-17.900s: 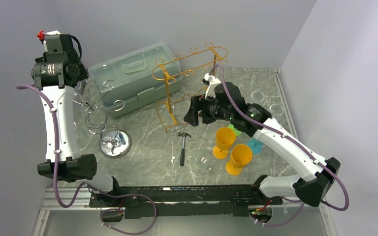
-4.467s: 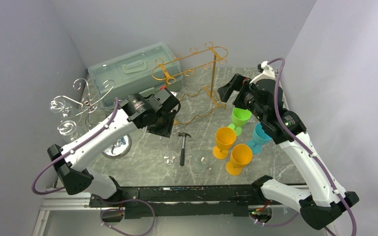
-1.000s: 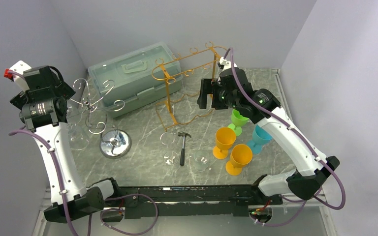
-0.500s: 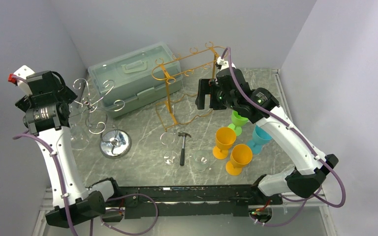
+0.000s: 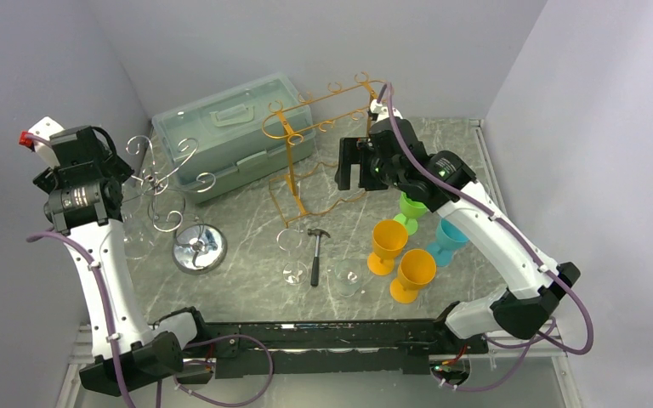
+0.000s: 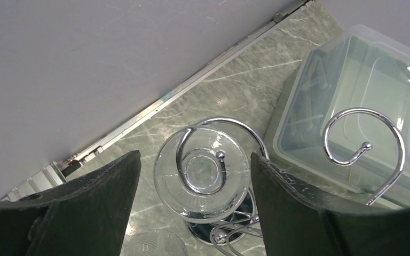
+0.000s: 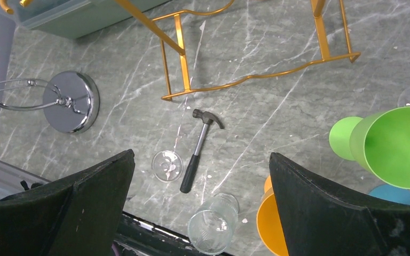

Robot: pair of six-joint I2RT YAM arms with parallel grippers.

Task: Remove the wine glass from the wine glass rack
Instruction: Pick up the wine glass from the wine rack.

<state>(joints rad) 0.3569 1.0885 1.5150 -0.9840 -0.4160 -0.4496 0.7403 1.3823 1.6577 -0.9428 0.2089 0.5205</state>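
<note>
Three grey walls (image 5: 306, 34) enclose the marbled tabletop (image 5: 247, 223) and wine glass rack (image 5: 198, 248).

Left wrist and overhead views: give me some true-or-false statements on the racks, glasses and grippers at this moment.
1. A clear wine glass hangs upside down on the silver rack, its foot framed by the open left gripper. True.
2. The gold rack holds two glasses. False: it is empty.
3. A hammer lies on the table. True.
4. The right gripper grips the green goblet. False: it is open and empty; the goblet stands on the table.
</note>
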